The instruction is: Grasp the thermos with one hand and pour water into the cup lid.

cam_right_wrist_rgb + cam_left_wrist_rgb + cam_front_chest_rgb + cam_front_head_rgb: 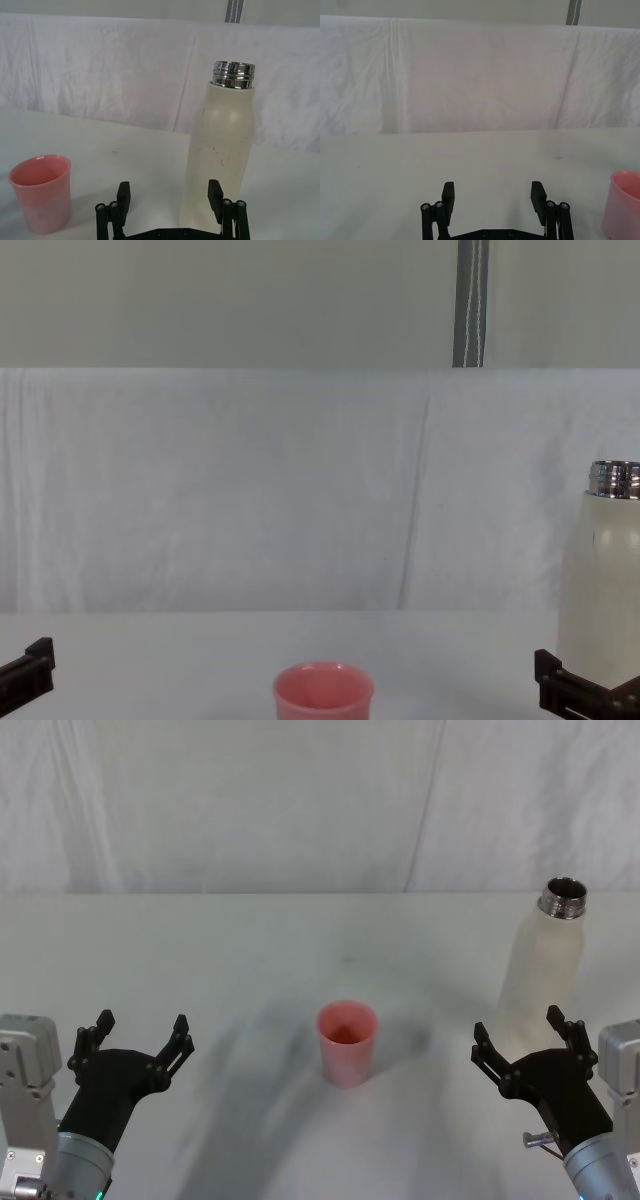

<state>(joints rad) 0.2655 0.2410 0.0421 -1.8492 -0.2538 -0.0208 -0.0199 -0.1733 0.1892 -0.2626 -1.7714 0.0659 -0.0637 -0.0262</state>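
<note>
The cream-white thermos (545,965) stands upright at the right of the table, its steel neck uncapped; it also rises in the right wrist view (220,150) and at the chest view's right edge (600,580). The pink cup lid (347,1042) stands upright mid-table, also seen from the right wrist (42,192), the left wrist (623,205) and the chest (323,692). My right gripper (528,1036) is open just in front of the thermos, not touching it (170,195). My left gripper (138,1032) hovers open at the left, holding nothing (493,197).
A white table (250,950) stretches back to a white cloth backdrop (300,800). A grey vertical pole (470,302) stands behind the backdrop. Bare table lies between the cup lid and each gripper.
</note>
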